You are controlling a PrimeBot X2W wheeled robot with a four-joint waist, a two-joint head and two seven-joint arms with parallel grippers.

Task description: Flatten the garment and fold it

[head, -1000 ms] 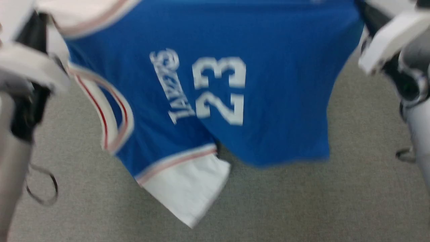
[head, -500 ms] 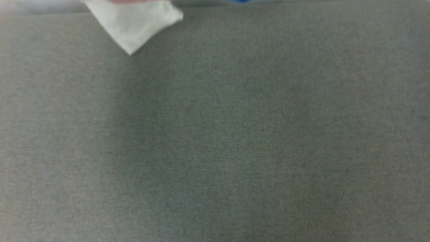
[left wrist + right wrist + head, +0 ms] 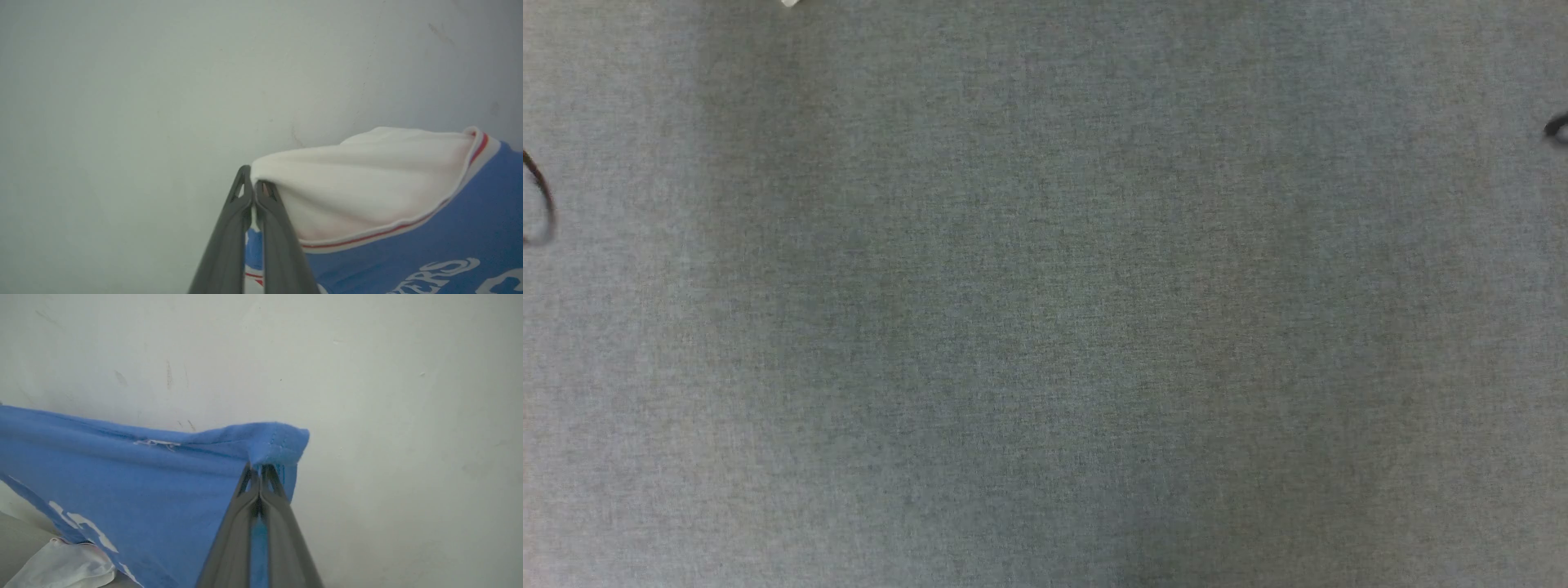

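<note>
A tiny white scrap (image 3: 788,2) pokes in at the head view's top edge, too small to tell what it is. A dark loop (image 3: 541,196) is cut off by the left edge, a blurry dark bit (image 3: 1558,129) by the right. In the left wrist view the garment (image 3: 408,183) runs off the right and bottom edges, and its white letters (image 3: 435,271) are cut short. The left gripper (image 3: 253,185) and the right gripper (image 3: 258,471) each hide the cloth they pinch.

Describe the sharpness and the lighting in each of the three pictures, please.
Head view: the grey surface is dim and soft, with a broad shadow band left of centre. Left wrist view: even light, no glare; the left fingers and garment look sharp. Right wrist view: likewise for the right fingers.
</note>
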